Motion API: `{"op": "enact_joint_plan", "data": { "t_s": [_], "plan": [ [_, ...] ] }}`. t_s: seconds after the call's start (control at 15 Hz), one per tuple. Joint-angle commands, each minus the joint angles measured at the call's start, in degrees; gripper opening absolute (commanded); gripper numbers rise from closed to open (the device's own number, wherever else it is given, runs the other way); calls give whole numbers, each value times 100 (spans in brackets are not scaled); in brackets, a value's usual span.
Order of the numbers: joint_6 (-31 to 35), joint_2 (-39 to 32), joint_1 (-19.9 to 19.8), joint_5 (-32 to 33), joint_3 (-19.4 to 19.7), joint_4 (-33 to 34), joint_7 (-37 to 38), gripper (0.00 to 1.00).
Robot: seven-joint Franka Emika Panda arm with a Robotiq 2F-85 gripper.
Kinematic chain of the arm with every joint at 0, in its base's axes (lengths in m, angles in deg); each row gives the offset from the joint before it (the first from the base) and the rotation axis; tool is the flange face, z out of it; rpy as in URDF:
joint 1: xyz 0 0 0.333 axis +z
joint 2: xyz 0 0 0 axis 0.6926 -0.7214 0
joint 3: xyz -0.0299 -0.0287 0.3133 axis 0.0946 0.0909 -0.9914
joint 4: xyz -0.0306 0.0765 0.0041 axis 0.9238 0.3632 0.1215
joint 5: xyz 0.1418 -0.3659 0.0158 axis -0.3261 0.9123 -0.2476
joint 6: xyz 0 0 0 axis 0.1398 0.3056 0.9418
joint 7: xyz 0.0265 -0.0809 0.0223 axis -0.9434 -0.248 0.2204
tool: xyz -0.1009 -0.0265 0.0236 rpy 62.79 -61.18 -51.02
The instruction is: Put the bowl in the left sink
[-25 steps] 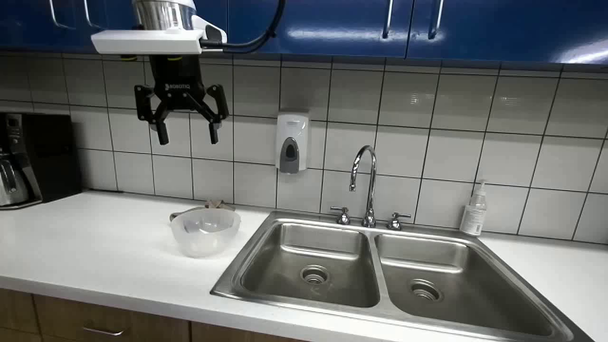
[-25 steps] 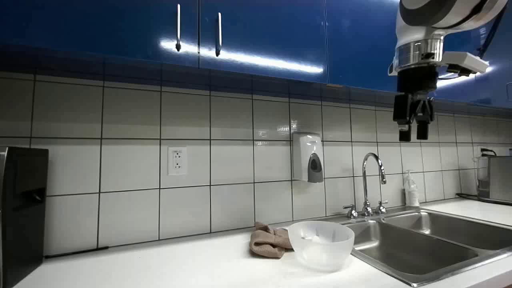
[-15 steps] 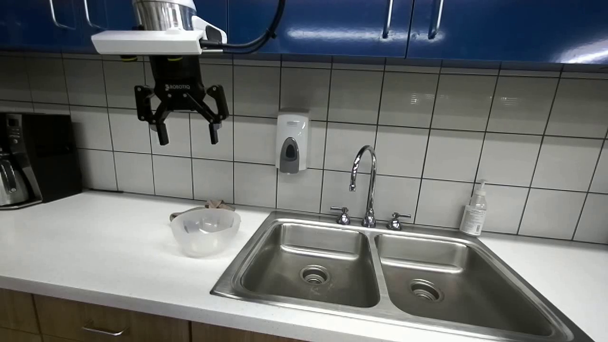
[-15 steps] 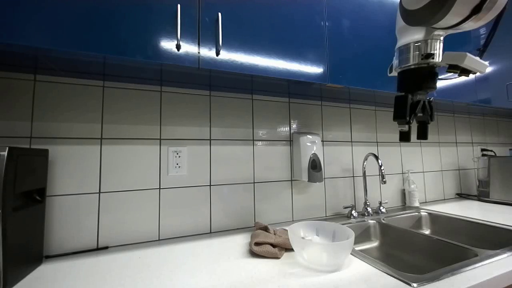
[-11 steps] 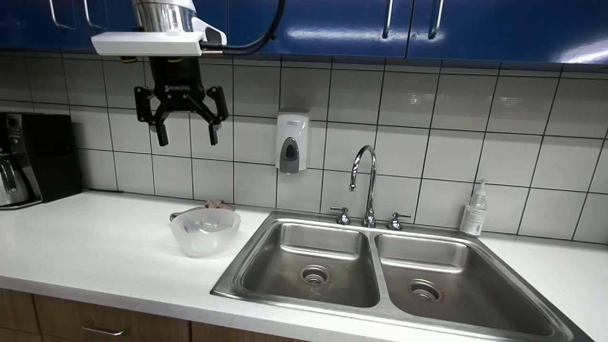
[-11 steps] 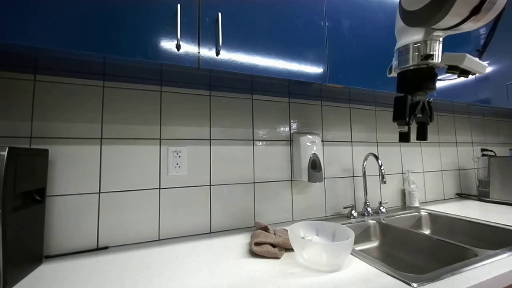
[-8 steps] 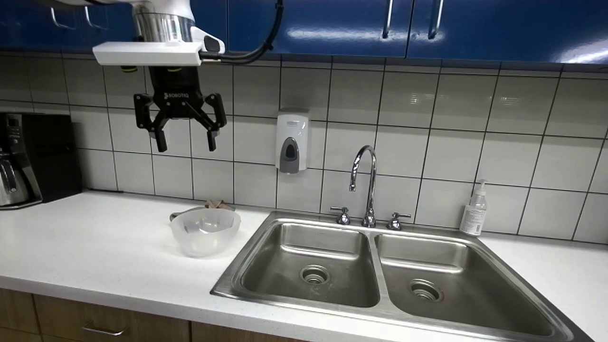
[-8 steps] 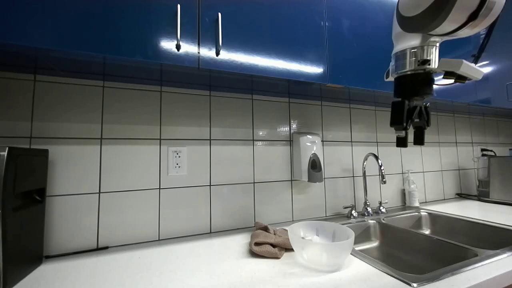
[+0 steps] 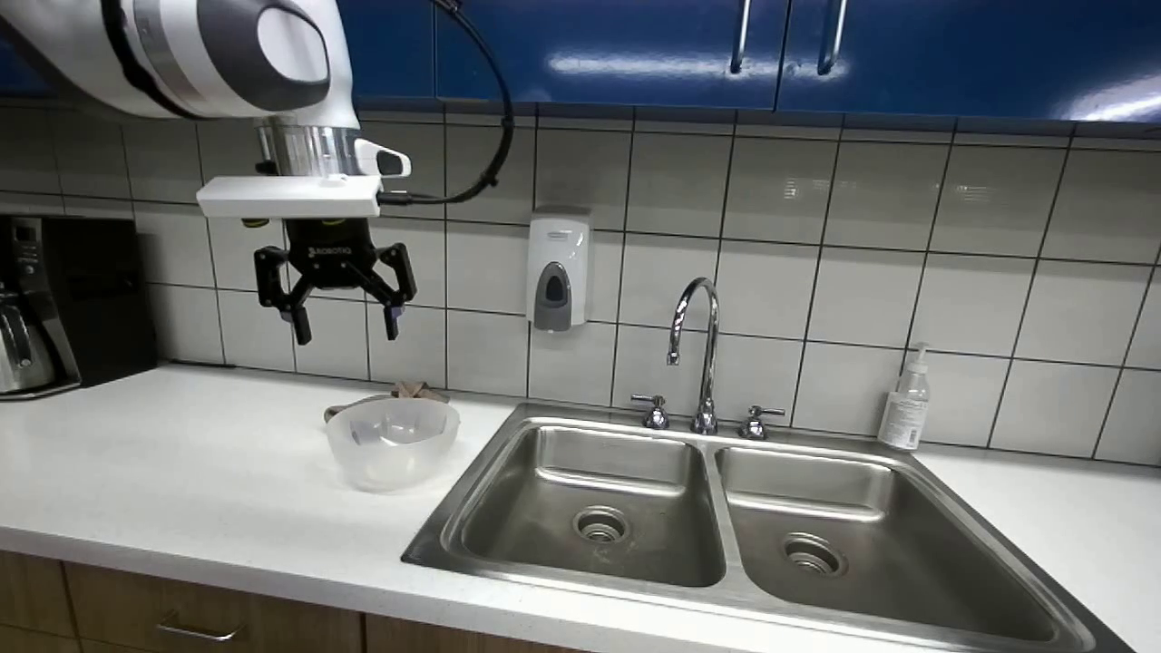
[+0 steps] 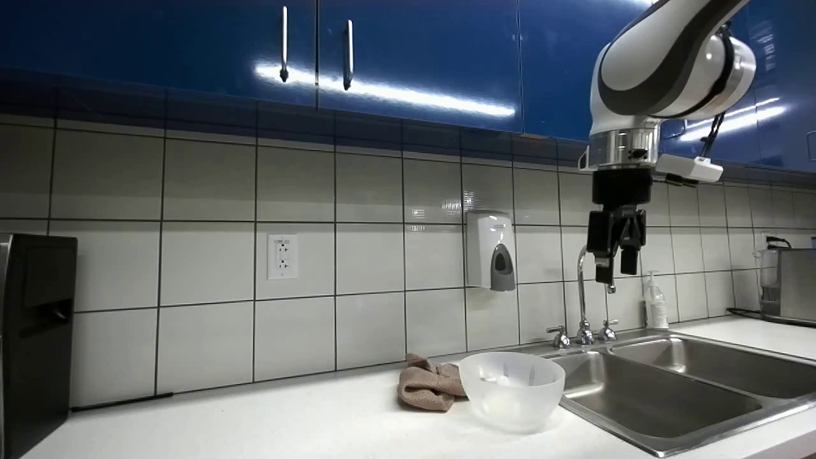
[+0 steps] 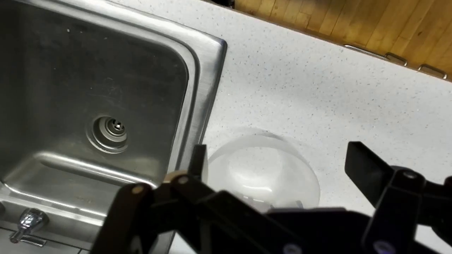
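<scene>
A translucent white bowl stands upright on the white counter in both exterior views (image 9: 393, 453) (image 10: 512, 398), beside the left sink basin (image 9: 544, 544). It also shows in the wrist view (image 11: 261, 169), its lower part hidden by the gripper. My gripper hangs in the air well above the counter in both exterior views (image 9: 348, 336) (image 10: 616, 271), pointing down. It is open and empty, with its fingers wide apart. In the wrist view the gripper (image 11: 277, 151) has the bowl below between its fingers, closer to the left finger (image 11: 197, 160). The left basin (image 11: 148, 88) shows at left there.
A brown cloth (image 10: 428, 386) lies against the bowl's far side by the wall. A faucet (image 9: 707, 354) and handles stand behind the sink. A soap dispenser (image 9: 558, 272) hangs on the wall, and a coffee maker (image 9: 91, 299) stands at the far left.
My gripper stayed nearly still at first, then moved down towards the counter, staying open. It shifted left in an exterior view. The bowl has not moved.
</scene>
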Motion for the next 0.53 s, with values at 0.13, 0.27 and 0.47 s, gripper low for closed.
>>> {"op": "enact_joint_plan", "data": {
  "t_s": [0.13, 0.27, 0.47],
  "plan": [
    [853, -1079, 137, -113, -231, 254, 1, 100],
    [1087, -1454, 169, -104, -310, 366, -22, 100],
    [1335, -1988, 204, -95, -431, 580, -78, 100]
  ]
}}
